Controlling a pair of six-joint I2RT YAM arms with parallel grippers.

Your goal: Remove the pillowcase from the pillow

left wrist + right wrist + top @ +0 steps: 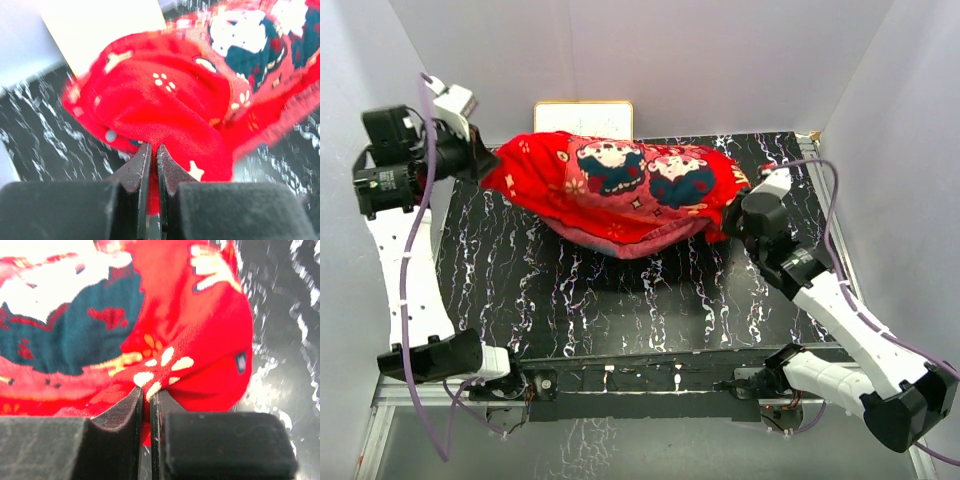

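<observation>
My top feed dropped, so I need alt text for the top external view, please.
A red pillowcase sags across the black marbled table, pinched at one end by the left gripper and at the other by the right gripper. A white board sits behind it by the back wall.

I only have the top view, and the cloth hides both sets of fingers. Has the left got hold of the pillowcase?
Observer: Yes. In the left wrist view the left fingers are shut on a fold of the pillowcase, with red cloth showing between them.
Operator: And the right?
Observer: Same there. The right fingers are shut on a fold of it, at the edge of the bulge.
Operator: Any pillow showing near either grip?
Observer: None in either wrist view, only red cloth around the fingers.
</observation>
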